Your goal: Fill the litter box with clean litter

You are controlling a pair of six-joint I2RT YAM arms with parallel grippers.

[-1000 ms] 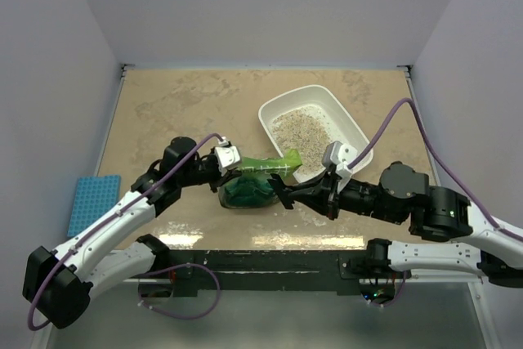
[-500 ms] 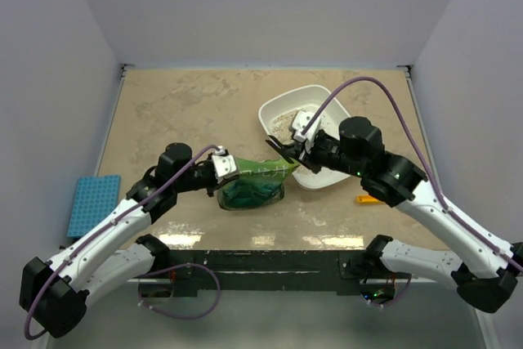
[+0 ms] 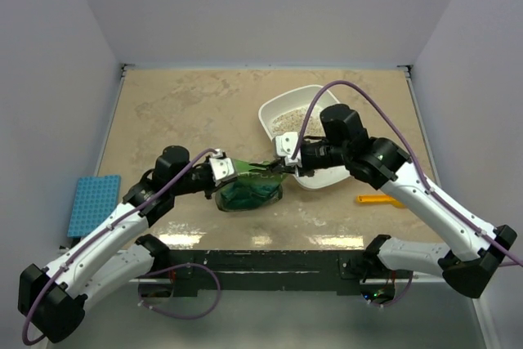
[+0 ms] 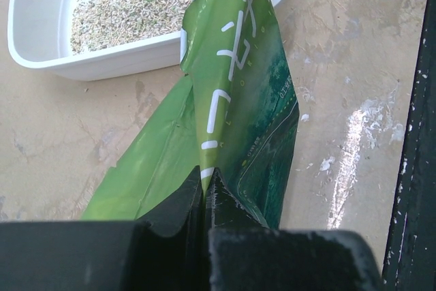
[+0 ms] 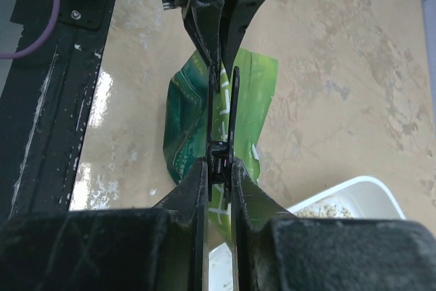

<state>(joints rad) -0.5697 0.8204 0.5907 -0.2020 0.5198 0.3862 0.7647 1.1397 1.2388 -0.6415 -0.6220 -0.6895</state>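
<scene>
The white litter box (image 3: 270, 112) stands right of centre with clean litter (image 3: 286, 123) in it. A green bag (image 3: 249, 191) sits in front of it, its top pulled into a flat strip. My left gripper (image 3: 222, 171) is shut on the strip's left end; the fingertips (image 4: 216, 189) pinch the green fold (image 4: 231, 86), with the box (image 4: 41, 59) and litter (image 4: 122, 5) beyond. My right gripper (image 5: 219, 161) is shut on a black spring clip (image 5: 219, 117) whose long arms run along the bag (image 5: 187, 127) toward the left gripper (image 5: 219, 76). I cannot tell whether the clip bites the bag.
An orange stick (image 3: 381, 199) lies on the table right of the bag, under my right arm. A blue rack (image 3: 92, 204) sits beyond the table's left edge. The black front rail (image 3: 270, 259) runs along the near edge.
My right arm came down, swung over the litter box and brought its gripper to the bag strip's right end. The left jaws tightened on the bag.
</scene>
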